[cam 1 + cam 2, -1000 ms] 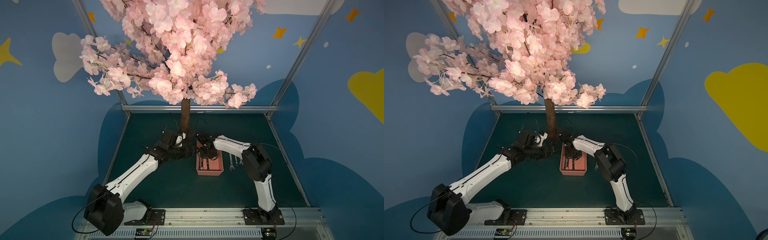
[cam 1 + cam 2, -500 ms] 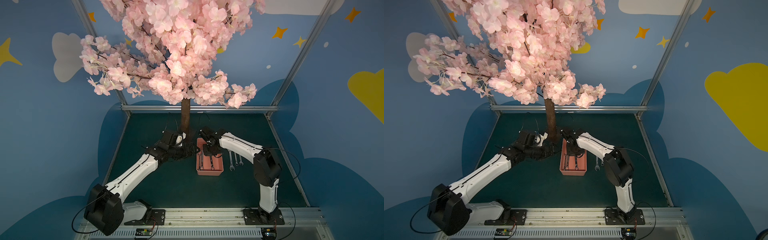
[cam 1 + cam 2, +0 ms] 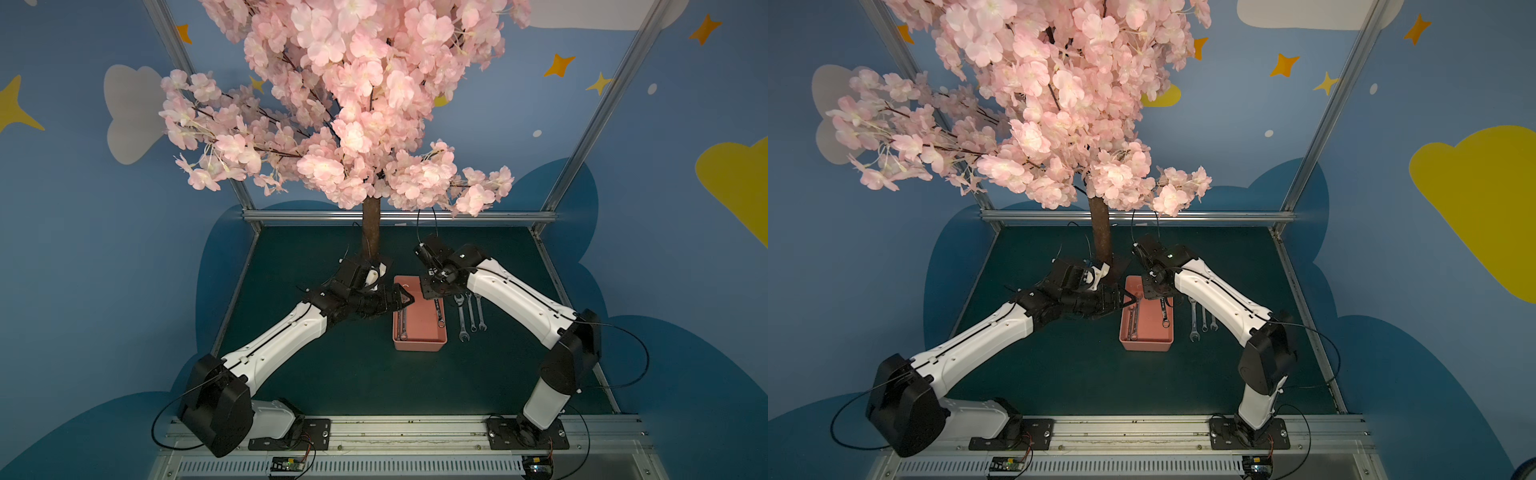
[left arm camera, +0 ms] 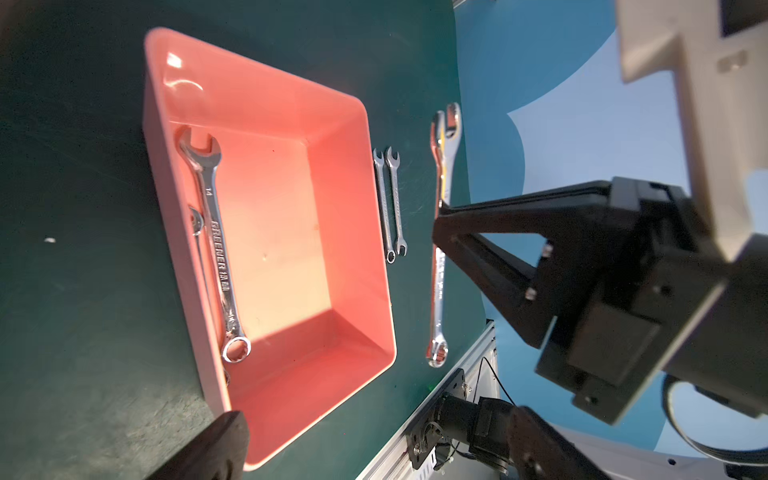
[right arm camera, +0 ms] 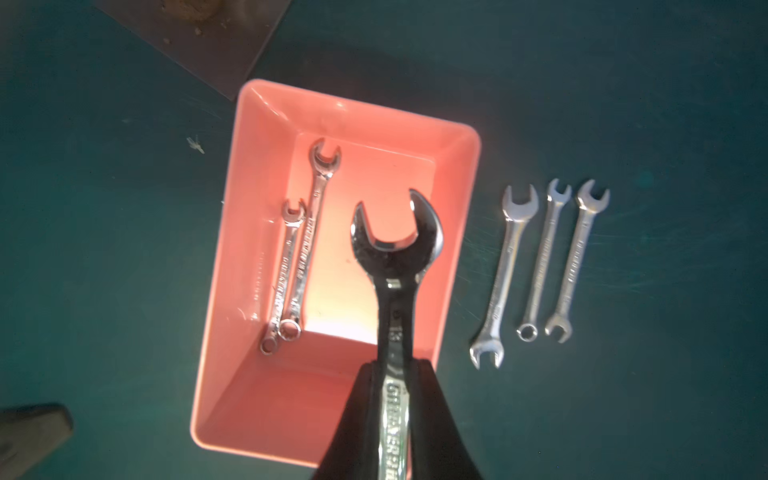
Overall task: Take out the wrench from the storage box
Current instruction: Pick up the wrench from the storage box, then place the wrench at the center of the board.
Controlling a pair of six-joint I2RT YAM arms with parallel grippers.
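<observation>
Green tabletop (image 3: 332, 374) holds storage box (image 3: 419, 345); blue walls (image 3: 83, 249).

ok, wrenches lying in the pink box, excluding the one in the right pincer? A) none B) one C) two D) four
C: a longer wrench and a shorter wrench lie side by side in the storage box; the right pincer grips a third wrench.

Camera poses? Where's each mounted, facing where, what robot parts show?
Top views: high behind both arms, looking down; left end effector, right end effector show.
Left wrist: beside salmon-pink plastic storage box, facing across it; right end effector shows.
Right wrist: above the box, looking down; own fingers clamp a chrome wrench.
Shared: box and that wrench in all.
</observation>
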